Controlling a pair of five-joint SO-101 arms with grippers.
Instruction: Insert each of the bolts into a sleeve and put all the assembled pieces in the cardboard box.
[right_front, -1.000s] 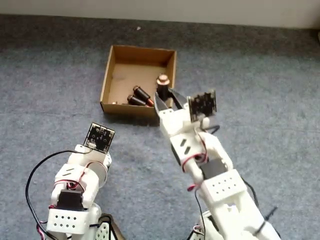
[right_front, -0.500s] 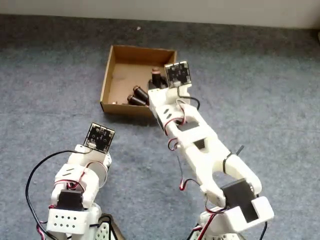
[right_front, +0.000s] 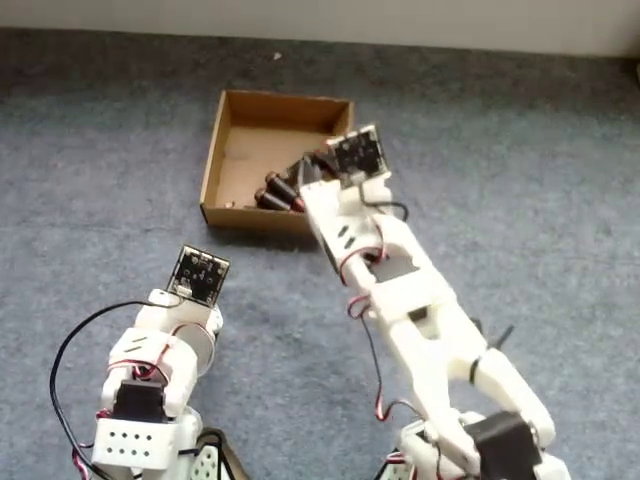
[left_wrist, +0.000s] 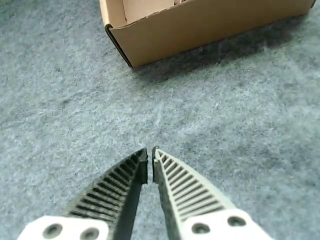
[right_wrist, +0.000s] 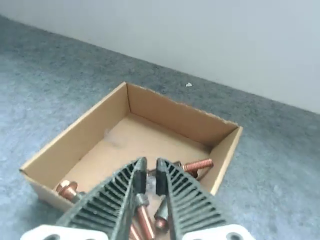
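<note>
The cardboard box (right_front: 212, 150) sits at the far middle of the carpet. My right gripper (right_front: 311, 170) hangs over its near right corner. In the right wrist view the right gripper (right_wrist: 150, 162) is open by a narrow gap, with nothing clearly between the tips. A copper bolt in its dark sleeve (right_wrist: 197, 165) lies just past the tips by the box wall (right_wrist: 165, 112). Other assembled pieces (right_front: 279, 192) rest on the box floor near the front wall. My left gripper (left_wrist: 150, 150) is shut and empty above bare carpet, short of the box (left_wrist: 210, 25).
Grey carpet (right_front: 520, 180) surrounds the box on all sides. A pale wall base (right_front: 400, 20) runs along the far edge. The left arm (right_front: 165, 350) is folded back at the near left, well away from the box.
The right arm stretched forward from the box's front edge to over its inside, carrying an upright assembled piece; that piece now lies past the fingertips. The left arm stayed still.
</note>
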